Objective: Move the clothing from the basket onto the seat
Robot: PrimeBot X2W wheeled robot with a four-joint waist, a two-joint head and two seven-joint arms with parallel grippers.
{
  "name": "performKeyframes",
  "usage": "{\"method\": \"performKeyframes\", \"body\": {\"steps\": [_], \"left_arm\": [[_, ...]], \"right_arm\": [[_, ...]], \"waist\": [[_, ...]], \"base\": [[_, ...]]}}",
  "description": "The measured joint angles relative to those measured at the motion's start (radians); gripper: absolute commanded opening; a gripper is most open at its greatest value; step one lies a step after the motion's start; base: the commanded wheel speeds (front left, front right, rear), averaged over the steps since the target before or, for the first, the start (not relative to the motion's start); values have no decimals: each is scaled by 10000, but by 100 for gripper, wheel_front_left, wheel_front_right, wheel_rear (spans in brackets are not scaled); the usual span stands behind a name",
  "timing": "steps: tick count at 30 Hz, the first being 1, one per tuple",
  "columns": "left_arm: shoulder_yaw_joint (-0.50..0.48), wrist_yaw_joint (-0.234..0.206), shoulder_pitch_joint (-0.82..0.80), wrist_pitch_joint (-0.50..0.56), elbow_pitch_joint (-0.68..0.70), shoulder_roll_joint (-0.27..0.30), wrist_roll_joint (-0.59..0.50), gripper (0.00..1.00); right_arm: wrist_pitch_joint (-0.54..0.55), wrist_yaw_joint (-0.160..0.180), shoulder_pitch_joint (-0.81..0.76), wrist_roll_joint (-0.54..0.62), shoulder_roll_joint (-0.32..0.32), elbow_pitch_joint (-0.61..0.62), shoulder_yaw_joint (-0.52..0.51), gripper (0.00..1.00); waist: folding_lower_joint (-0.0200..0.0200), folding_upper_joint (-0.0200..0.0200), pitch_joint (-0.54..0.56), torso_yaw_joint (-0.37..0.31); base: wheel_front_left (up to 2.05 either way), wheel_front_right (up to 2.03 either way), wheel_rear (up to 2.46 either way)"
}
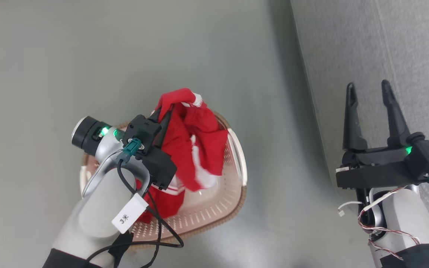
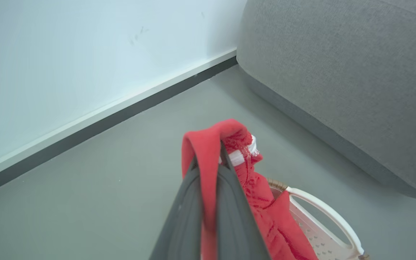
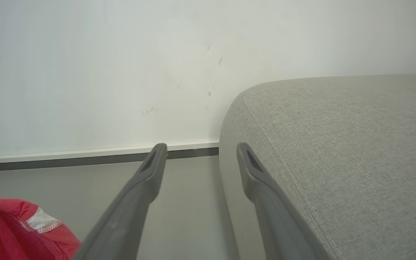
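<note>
My left gripper (image 1: pixel 167 108) is shut on a red garment (image 1: pixel 196 145) with white trim, lifted above the cream perforated basket (image 1: pixel 218 204). In the left wrist view the red cloth (image 2: pixel 208 151) is pinched between the two dark fingers (image 2: pixel 237 202) and drapes down beside the basket's white handle (image 2: pixel 323 213). A second red garment (image 1: pixel 164 203) lies in the basket under my left wrist. The grey seat (image 1: pixel 385 44) fills the right side. My right gripper (image 1: pixel 368 89) hangs open over the seat's edge, with nothing between its fingers (image 3: pixel 146 180).
The basket stands on a grey floor (image 1: pixel 88 56) left of the seat. A white wall (image 2: pixel 67 54) with a dark skirting strip (image 2: pixel 121 112) runs behind. A corner of the lifted red cloth (image 3: pixel 9 231) appears at the lower left of the right wrist view.
</note>
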State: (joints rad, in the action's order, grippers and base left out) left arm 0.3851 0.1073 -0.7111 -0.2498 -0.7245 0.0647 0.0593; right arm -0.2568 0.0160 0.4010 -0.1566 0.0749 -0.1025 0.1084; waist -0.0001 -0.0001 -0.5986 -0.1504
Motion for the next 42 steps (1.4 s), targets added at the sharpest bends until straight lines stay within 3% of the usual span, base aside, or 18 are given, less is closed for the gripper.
{"method": "performKeyframes", "body": {"steps": [9,25,42], "left_arm": [[67,132,23,0,909,17,297,0],[155,238,17,0,1181,282,1193,0],[1181,244,1031,117,1379,435,2305,0]], "right_arm": [[0,-291,55,-2,0,-949,117,100],[2,-731,-145,-2,-33,-2456,606,100],[2,-974,-1430,-13,-105,-3277,1344,100]], "waist": [[0,-1,1351,439],[0,0,3941,908],[-1,-1,6474,1000]], "base": [[0,0,0],[0,0,0],[0,0,0]]}}
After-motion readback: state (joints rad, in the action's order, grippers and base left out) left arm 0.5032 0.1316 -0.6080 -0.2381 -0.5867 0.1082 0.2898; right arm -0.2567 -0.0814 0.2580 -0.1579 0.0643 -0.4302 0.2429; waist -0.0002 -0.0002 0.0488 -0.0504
